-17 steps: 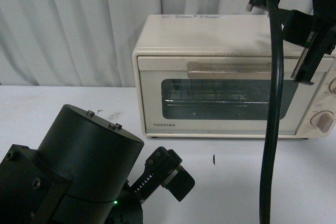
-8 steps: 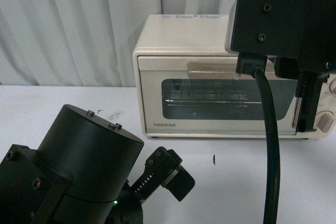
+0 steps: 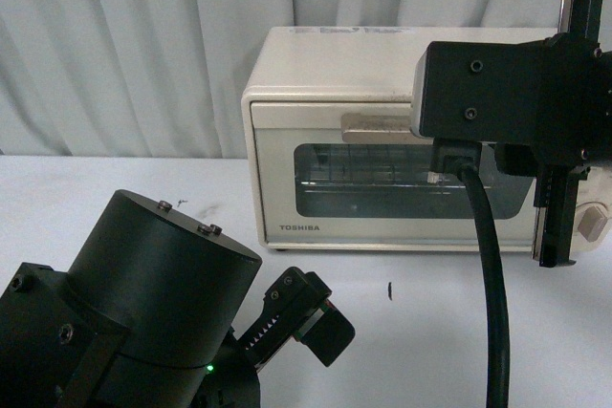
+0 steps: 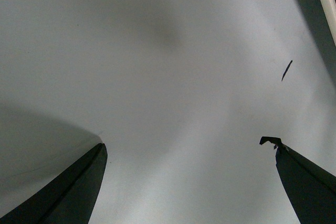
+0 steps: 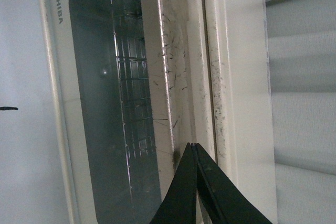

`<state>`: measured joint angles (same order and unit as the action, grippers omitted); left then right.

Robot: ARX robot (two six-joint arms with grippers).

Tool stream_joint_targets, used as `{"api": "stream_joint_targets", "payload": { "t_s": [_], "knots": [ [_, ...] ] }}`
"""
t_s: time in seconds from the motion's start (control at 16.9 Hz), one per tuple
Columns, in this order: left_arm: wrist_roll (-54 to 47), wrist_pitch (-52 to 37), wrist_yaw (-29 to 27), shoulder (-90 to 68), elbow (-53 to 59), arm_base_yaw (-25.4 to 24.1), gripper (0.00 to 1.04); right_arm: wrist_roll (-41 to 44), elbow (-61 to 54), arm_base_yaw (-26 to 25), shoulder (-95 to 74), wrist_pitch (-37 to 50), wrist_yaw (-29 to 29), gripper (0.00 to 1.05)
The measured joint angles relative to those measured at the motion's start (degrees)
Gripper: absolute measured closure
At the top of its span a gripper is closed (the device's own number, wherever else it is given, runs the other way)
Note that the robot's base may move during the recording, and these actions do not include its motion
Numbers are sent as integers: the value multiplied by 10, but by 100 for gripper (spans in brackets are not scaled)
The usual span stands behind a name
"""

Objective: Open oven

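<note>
Since the right gripper [image 5: 193, 148] hangs empty, fingers pressed together, by the handle [image 5: 165, 77] of the shut oven [image 3: 382, 150] at the back of the table [image 3: 105, 193], it may skid off or shove the oven; the left gripper [image 4: 185, 142] gapes, idle

Oven [image 3: 287, 93]: cream-white, beige handle [image 3: 373, 128], dark glass window [image 3: 363, 183]; bench [image 3: 96, 188]: pale grey; curtain [image 3: 124, 45]: white, vertically pleated

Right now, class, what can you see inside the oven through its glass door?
Inside the oven, through its glass window, a wire rack shows. The right arm covers the window's right part, so that end of the interior is hidden.
</note>
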<state>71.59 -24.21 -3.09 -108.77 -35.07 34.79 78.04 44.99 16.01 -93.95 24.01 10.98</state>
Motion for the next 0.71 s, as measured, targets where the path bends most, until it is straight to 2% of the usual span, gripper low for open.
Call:
{"api": "stream_joint_targets", "payload": {
  "t_s": [0.3, 0.71],
  "knots": [
    [0, 0, 0, 0, 0, 0, 7, 0, 9, -12, -19, 6, 9, 103],
    [0, 0, 0, 0, 0, 0, 7, -48, 11, -23, -2, -59, 42, 103]
  ]
}}
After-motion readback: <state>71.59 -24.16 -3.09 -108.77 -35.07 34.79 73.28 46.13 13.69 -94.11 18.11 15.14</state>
